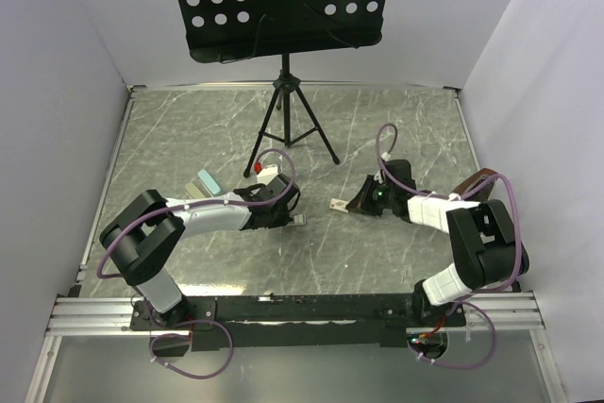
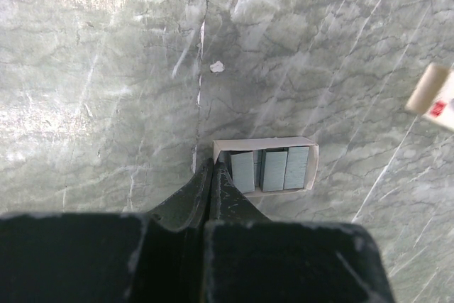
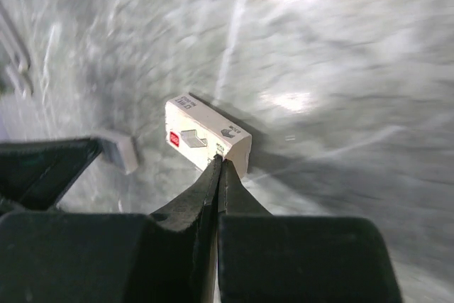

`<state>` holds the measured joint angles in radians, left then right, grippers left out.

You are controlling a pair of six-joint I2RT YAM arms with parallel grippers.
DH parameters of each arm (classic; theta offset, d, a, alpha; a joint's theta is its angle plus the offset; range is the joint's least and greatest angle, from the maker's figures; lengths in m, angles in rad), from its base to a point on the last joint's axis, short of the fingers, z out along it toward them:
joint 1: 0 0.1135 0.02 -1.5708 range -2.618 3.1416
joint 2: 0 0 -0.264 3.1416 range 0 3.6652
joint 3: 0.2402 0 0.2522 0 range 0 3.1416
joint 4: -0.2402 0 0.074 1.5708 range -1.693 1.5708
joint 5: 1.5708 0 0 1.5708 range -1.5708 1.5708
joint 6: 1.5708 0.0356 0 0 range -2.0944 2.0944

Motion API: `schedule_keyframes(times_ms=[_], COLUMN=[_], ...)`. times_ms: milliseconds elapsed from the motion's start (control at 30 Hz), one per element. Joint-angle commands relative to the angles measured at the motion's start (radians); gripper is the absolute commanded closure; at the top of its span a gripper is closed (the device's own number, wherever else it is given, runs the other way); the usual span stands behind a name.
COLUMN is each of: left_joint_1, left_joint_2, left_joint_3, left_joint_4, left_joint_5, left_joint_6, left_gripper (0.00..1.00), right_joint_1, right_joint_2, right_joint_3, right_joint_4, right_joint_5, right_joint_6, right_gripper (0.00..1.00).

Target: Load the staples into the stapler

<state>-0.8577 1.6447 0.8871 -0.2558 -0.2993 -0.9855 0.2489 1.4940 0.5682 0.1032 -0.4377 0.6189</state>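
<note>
Staples (image 2: 269, 169): three grey strips side by side in open white tray (image 2: 264, 143).

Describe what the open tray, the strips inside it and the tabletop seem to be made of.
The open tray looks like thin matt white card: folded, paper-thin walls. The strips are probably metal staples: flat, dull silvery-grey. The tabletop is grey, pale-veined and slightly glossy; stone or printed laminate cannot be told.

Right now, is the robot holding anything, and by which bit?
The left fingers seem to pinch the staple tray by its side wall; the right fingers seem to pinch the white box by its end edge.
</note>
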Motion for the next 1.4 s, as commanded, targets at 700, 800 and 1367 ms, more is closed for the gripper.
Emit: schedule_keyframes(times_ms=[700,800,1367], left_joint_1=[-0.040,-0.040,-0.066], left_joint_2=[0.072,0.070,0.092], left_joint_3=[0.113,0.113,0.151], left_joint_4=[-0.007,0.000,0.017], left_joint_5=[0.051,0.055,0.052], left_joint_6=[0.030,0.025,0.002], left_gripper=[0.99,0.99,0.75], right_joint_1=[-0.200,-0.200,-0.163], right_joint_2=[0.000,-0.050,-0.324], right_joint_3=[0.062,0.036,0.002], right_joint_4=[0.010,-0.010,-0.191], right_joint_5=[0.178,0.188,0.263], right_joint_6=[0.111,0.078,-0.123], right_gripper=[0.76,0.67,0.49])
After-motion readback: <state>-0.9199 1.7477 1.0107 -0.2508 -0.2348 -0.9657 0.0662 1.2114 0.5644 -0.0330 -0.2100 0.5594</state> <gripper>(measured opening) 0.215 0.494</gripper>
